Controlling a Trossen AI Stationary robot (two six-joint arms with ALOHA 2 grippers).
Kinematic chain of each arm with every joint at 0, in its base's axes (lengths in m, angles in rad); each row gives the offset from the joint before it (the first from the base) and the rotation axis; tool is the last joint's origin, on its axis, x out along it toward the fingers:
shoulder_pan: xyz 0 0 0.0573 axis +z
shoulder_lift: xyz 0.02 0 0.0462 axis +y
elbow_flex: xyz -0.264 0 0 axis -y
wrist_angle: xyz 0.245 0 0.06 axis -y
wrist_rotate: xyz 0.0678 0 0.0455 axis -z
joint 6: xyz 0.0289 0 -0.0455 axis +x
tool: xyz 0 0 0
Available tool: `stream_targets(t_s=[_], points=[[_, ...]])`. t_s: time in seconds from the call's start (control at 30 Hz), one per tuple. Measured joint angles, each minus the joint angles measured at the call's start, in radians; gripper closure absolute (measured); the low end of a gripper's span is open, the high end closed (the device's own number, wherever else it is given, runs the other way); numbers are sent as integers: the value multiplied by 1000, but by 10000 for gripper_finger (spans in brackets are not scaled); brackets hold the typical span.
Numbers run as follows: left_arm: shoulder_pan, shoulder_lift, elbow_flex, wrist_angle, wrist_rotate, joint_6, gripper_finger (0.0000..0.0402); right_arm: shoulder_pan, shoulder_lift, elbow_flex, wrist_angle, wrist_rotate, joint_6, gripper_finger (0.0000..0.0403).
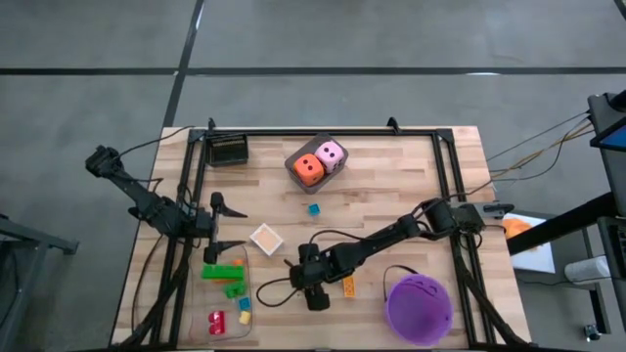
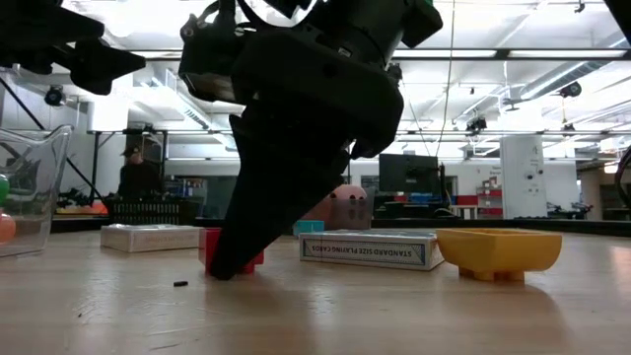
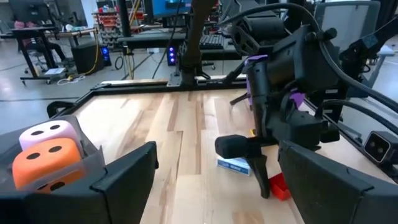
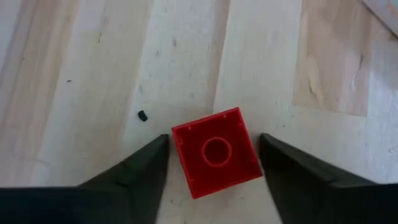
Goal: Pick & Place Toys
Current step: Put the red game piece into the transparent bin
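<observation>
Right gripper [image 4: 214, 163] down on the table, straddling a red brick [image 4: 216, 152].
Its fingers [image 4: 134, 174] stand apart, one on each side of the brick, small gaps both sides, nothing clamped (brick flat on the wood, hollow side up). Left gripper [image 1: 227, 225] hovers open above the clear tray [image 1: 217, 298], which holds green, red, yellow and blue bricks. Orange die [image 1: 308, 168] and pink die [image 1: 331, 154] sit in a grey bin at the table's far side; purple bucket [image 1: 419, 307] near the right arm.
</observation>
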Motion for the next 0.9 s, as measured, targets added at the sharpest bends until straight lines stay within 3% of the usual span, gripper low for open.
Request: stream_targets(t_s=[0.2,0.43,0.9], points=[[0,-5,0,-13,0,-7,64,2,0,1,1,5,-2,275],[-3,-29,1,9,-9,13,64,15,0,1,95,6,-34,275],[-47,-142,-2,4,-40,66,64,16,-4,10,730,3,-228,275]])
